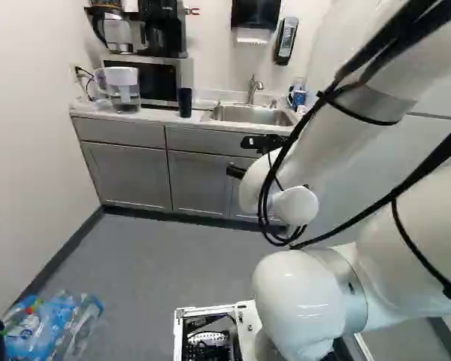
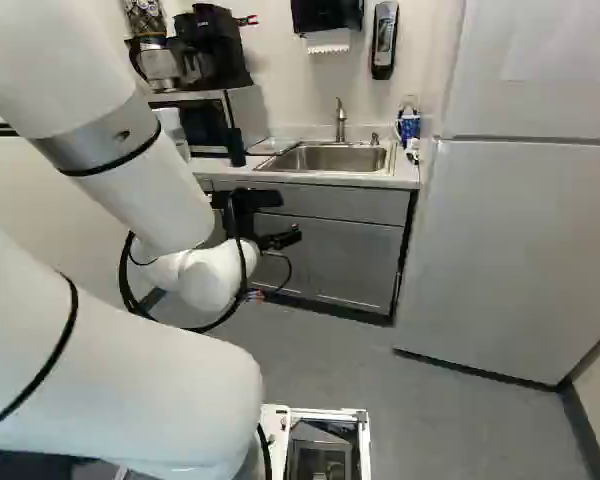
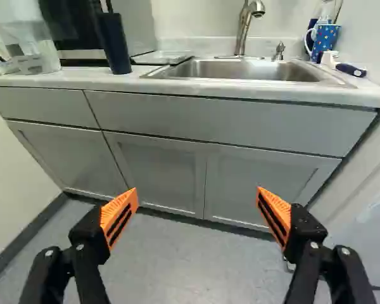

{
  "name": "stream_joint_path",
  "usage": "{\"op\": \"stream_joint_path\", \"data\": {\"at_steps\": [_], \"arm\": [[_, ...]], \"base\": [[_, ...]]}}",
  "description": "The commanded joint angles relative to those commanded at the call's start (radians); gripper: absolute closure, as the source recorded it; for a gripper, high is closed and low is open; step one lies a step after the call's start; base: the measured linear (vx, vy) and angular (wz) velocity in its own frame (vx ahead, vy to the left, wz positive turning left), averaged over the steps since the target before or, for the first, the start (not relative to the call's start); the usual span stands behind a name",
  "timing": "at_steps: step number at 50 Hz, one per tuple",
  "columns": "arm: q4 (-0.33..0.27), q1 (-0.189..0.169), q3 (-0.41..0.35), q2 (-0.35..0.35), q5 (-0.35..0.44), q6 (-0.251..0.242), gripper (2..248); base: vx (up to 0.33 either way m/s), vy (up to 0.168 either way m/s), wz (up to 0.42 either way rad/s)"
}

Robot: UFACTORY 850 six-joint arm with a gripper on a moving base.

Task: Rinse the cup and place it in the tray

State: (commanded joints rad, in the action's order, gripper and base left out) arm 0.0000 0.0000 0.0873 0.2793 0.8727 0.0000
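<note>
- White fridge (image 2: 520, 240): standing at the right, its front facing the left side.
- Arm (image 2: 110, 370): bending out in front of the counter, carrying nothing.
- Grey cabinets (image 3: 155, 168): running along the far side under the counter, doors sitting shut.
- Counter (image 3: 82, 79): spanning the cabinet tops, holding the sink and the small stuff.
- Sink (image 2: 335, 158): sitting in the right part of the counter, faucet (image 2: 340, 120) rising behind it at the far rim.
- Microwave (image 1: 158, 83): standing at the far left on the counter, coffee maker (image 2: 210, 45) resting on top.
- Paper towel dispenser (image 2: 327, 15): hanging on the far wall above the sink, a towel showing below it. Soap dispenser (image 2: 384, 40) hanging just right of it.
- Plastic bottles (image 1: 52, 327): lying in a bunch on the floor, near left.
- Gripper (image 2: 280, 240): hanging on the near side of the cabinets, lower than the counter top. In the wrist view the gripper (image 3: 197, 197) is pointing at the cabinet fronts, jaws standing wide open, nothing sitting between the orange pads (image 3: 119, 218).
- Clear pitcher (image 1: 122, 89): standing on the counter, left of the cup, holding some clear liquid.
- Low clear tray (image 3: 161, 57): lying on the counter between cup and sink.
- Dark blue cup (image 3: 113, 43): standing upright on the counter, left of the sink, just beside the tray, well apart from the gripper.
- Spotted blue mug (image 3: 327, 43): standing right of the sink.
</note>
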Motion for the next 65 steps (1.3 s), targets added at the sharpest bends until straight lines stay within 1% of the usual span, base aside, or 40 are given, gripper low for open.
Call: {"op": "stream_joint_path", "data": {"at_steps": [1,7,31,65], "arm": [[0.000,-0.004,0.013,0.000,0.000,0.000,3],[0.000,-0.008,0.025,0.003,0.000,0.000,3],[0.000,-0.016,0.056,0.039,0.000,0.000,3],[0.000,-0.038,0.139,0.038,0.000,0.000,3]], "base": [[0.000,0.000,0.000],[0.000,0.000,0.000],[0.000,0.000,0.000],[0.000,0.000,0.000]]}}
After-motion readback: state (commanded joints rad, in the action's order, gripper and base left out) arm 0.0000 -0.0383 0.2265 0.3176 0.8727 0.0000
